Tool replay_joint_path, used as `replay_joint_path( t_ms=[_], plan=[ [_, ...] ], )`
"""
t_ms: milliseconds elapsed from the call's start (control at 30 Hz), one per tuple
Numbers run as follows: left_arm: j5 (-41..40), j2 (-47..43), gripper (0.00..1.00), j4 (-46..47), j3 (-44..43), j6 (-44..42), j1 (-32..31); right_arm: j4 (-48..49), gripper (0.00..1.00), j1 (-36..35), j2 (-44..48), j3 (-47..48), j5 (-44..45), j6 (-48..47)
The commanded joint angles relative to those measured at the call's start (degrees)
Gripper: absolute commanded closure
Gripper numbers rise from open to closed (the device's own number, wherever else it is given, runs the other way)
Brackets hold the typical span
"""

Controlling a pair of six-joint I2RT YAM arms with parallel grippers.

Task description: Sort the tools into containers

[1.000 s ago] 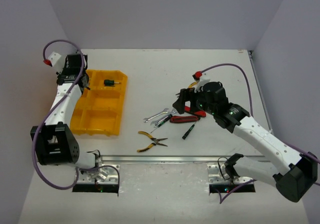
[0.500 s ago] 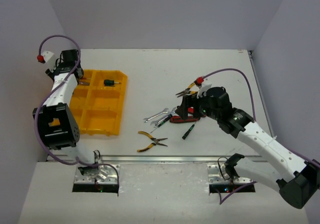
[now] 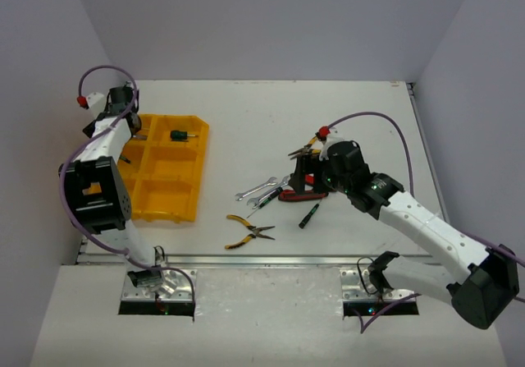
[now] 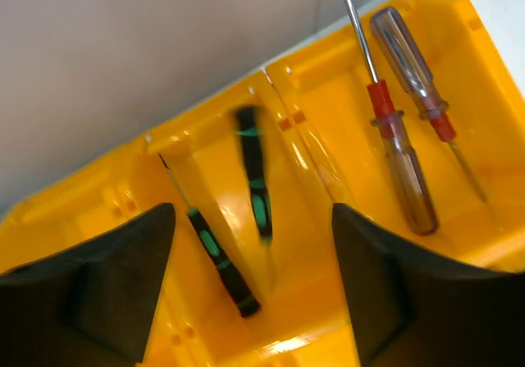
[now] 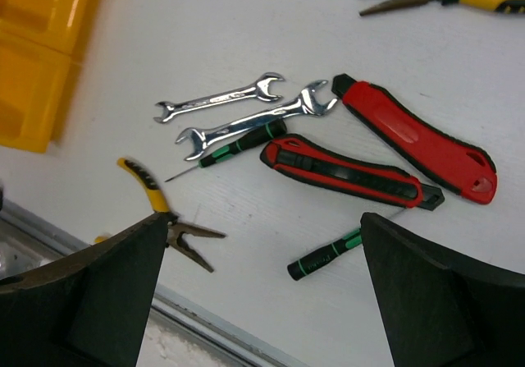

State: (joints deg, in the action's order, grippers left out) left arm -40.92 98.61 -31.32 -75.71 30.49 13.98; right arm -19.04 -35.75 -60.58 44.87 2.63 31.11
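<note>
The left gripper (image 4: 254, 293) is held over the tray (image 4: 328, 96), with jaws wide and empty. Two green screwdrivers (image 4: 217, 258) are seen in one compartment and two red screwdrivers (image 4: 396, 149) in the next. The right gripper (image 5: 262, 301), also wide and empty, is held over wrenches (image 5: 246, 125), knives (image 5: 344, 174) and pliers (image 5: 139, 182) on the table (image 5: 246, 22).

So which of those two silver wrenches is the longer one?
The longer wrench is the one lying against the green-black screwdriver, its head near the bigger red knife. The shorter wrench lies beside it, touching neither.
</note>
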Motion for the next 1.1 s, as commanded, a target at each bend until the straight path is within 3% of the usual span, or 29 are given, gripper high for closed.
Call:
replay_joint_path(
  t_ms=[0, 67, 233, 333, 567, 733, 867, 1033, 1067],
  plan=[
    [6.74, -6.19, 0.10, -1.82, -2.78, 2.50, 0.35, -2.53, 0.01, -0.07, -4.25, 2.19, 9.89, 8.06],
    [7.70, -9.57, 0.01, -1.70, -2.89, 2.58, 0.42, -3.00, 0.01, -0.11, -5.28, 2.01, 10.75, 9.90],
    [13.22, -17.57, 0.00, -1.06, -2.52, 1.03, 0.35, -5.34, 0.01, -0.03, -6.41, 1.87, 12.35, 14.57],
    [22.39, -27.34, 0.00, 3.86, 4.79, -0.25, 0.06, -6.88, 0.11, -0.08, -7.15, 0.95, 15.91, 18.42],
    [34.44, -41.89, 0.00, 9.30, 18.83, 0.52, -6.30, -9.26, 0.20, -0.11, -12.07, -2.65, 20.57, 25.56],
    [33.75, -45.39, 0.00, 10.05, 22.69, 0.47, -11.68, -10.90, 0.27, -1.62, -18.08, -3.94, 20.17, 31.84],
    [35.30, -45.85, 0.00, 10.55, 24.90, -0.28, -12.13, -9.36, 0.36, -4.25, -22.71, -5.49, 19.71, 37.95],
    [37.96, -46.53, 0.00, 11.82, 26.15, -0.40, -12.13, -6.47, 0.52, -4.95, -29.29, -5.94, 17.61, 40.39],
    [38.48, -46.60, 0.00, 11.88, 26.29, -0.49, -12.15, -6.34, 0.59, -4.95, -30.26, -5.94, 17.46, 40.91]
  ],
)
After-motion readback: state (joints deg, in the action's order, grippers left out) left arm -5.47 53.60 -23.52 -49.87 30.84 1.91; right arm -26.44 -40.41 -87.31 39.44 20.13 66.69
